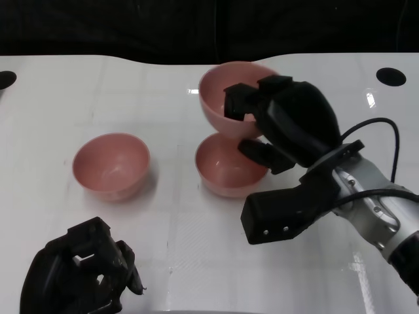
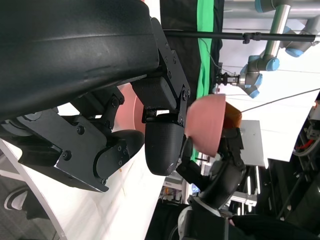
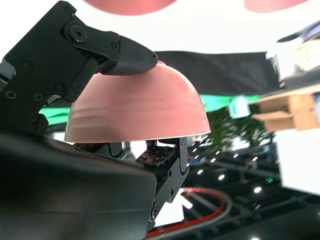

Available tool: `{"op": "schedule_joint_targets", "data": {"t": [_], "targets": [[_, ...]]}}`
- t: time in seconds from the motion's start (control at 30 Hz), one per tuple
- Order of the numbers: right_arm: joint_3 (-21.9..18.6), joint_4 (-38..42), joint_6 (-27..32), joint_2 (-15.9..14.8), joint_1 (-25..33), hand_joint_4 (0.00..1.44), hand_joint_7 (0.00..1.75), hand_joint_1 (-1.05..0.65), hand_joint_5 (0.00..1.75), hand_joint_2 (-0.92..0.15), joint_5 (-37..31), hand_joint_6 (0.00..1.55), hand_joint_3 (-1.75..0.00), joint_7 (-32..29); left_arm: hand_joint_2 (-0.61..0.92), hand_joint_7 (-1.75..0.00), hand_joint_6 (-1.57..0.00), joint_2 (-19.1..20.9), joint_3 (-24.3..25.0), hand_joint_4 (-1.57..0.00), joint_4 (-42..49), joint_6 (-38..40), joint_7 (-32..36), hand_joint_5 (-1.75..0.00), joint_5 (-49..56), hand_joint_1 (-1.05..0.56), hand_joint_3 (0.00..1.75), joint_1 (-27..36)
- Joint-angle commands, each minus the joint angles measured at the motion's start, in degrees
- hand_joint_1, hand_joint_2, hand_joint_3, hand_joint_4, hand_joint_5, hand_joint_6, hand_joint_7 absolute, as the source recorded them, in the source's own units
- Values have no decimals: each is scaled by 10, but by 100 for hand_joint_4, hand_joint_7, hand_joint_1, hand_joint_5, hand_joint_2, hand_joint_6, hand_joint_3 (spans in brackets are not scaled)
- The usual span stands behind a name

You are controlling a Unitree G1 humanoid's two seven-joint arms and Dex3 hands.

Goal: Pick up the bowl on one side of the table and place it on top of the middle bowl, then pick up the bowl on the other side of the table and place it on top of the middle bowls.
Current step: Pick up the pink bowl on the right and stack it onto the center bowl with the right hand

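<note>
Head view: right hand [image 1: 275, 121] grasps a pink bowl [image 1: 226, 95] above the middle bowl [image 1: 226, 167]; left hand [image 1: 82, 271] is clenched, holding nothing.

A glossy white tabletop [image 1: 196, 216] fills most of the head view, with faint grid lines and soft glare patches. Two dark round holes sit near its far corners, one at the right [image 1: 391, 76], one cut off at the left edge [image 1: 5, 80]. Beyond the far edge hangs a black curtain [image 1: 196, 26]. The left wrist view shows a green backdrop strip [image 2: 204, 55] and a grey-and-blue robot arm [image 2: 265, 55] farther off.
</note>
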Motion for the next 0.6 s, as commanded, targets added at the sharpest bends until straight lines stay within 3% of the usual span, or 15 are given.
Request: {"op": "schedule_joint_targets", "data": {"t": [0.03, 0.23, 0.6], "targets": [[7, 24, -15, 6, -15, 95, 174, -24, 175, -36, 5, 72, -119, -3, 64, -140, -93, 0, 0, -94, 3, -8, -1, -158, -2, -8, 95, 2], [20, 62, -17, 19, -20, 93, 175, -25, 175, -39, 1, 72, -120, 0, 60, -141, -91, 1, -4, -93, -1, -9, -3, -159, -4, -8, 101, 4], [58, 214, -18, 45, -52, 90, 175, -25, 175, -40, -17, 68, -115, -39, 60, -141, -91, -2, -11, -92, -19, -1, 4, -160, -5, -5, 99, 15]]}}
